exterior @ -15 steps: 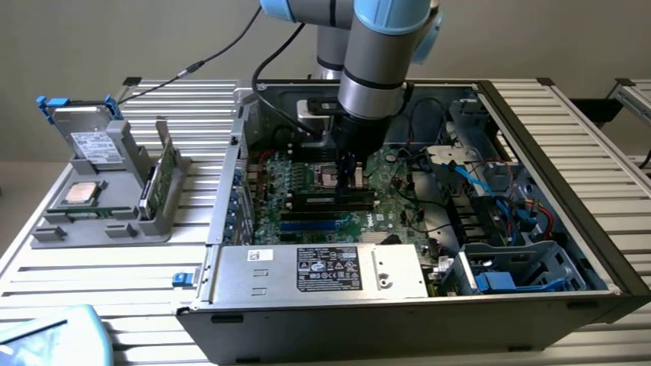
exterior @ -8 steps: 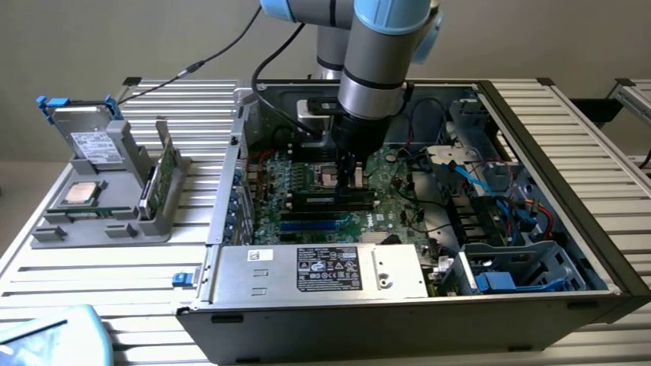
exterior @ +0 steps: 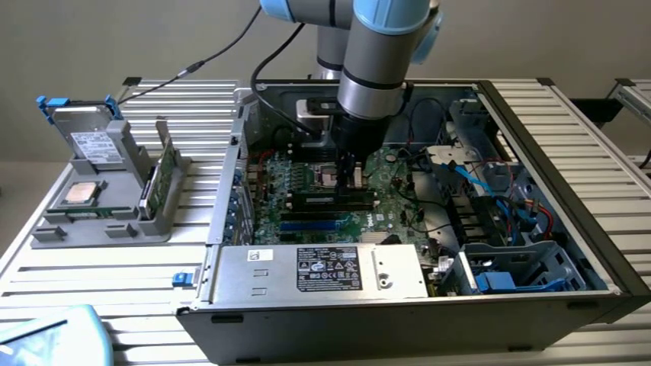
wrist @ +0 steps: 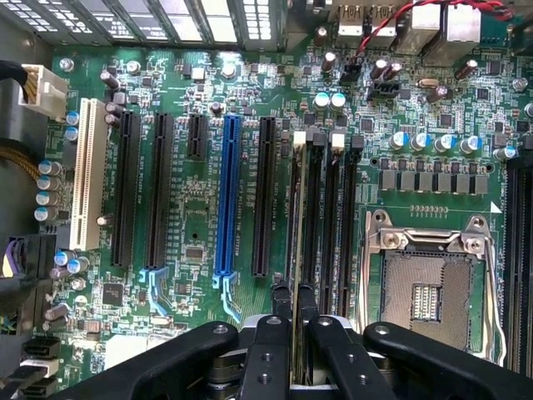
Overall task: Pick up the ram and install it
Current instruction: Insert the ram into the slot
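Note:
My gripper (exterior: 351, 177) reaches down into the open computer case (exterior: 569, 175), over the motherboard (exterior: 305, 183). In the wrist view the gripper (wrist: 294, 315) is shut on the ram (wrist: 296, 233). I see the ram edge-on as a thin dark stick, lined up along the outermost of the black memory slots (wrist: 333, 225), beside the slot's white latch (wrist: 300, 140). Whether the ram is touching the slot I cannot tell. In the exterior view the black slots (exterior: 331, 200) lie just below the fingers.
The empty processor socket (wrist: 425, 283) sits beside the memory slots. Beyond them are black, blue and white expansion slots (wrist: 226, 200). A grey holder (exterior: 102, 206) at the exterior view's left carries a silver drive (exterior: 91, 141), a square chip (exterior: 81, 194) and an upright green board (exterior: 163, 171). The power supply (exterior: 325, 271) fills the left part of the case's front.

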Robot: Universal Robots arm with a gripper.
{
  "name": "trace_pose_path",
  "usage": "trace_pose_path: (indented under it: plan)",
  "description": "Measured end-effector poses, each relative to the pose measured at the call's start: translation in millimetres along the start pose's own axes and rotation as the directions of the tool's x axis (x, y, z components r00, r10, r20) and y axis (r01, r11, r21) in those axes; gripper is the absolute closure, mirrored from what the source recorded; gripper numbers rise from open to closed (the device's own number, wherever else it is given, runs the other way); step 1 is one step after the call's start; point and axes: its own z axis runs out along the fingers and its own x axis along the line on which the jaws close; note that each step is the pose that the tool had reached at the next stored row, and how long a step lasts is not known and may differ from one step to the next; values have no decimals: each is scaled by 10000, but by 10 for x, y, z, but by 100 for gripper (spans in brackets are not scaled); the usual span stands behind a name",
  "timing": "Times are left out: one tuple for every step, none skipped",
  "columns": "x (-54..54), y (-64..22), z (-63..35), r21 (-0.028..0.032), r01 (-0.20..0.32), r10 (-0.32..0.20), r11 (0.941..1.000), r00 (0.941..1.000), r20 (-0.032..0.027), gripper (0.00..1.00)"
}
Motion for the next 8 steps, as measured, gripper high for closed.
trace_pose_path:
  plan:
    - [0,0,0,0,1,-1,10000,10000,-1,86]
    - [0,0,0,-1,-1,1,10000,10000,-5,86]
    - [-1,0,3,-1,-1,1,10000,10000,-6,86]
    - [-1,-1,5,-1,-1,1,10000,10000,-6,86]
    - [-2,-1,6,0,-1,1,10000,10000,-7,86]
    - [-4,-1,9,-1,-1,1,10000,10000,-7,86]
    - [-5,-1,11,-1,-2,2,10000,10000,-7,86]
    - [-6,-2,13,0,-1,1,10000,10000,-7,86]
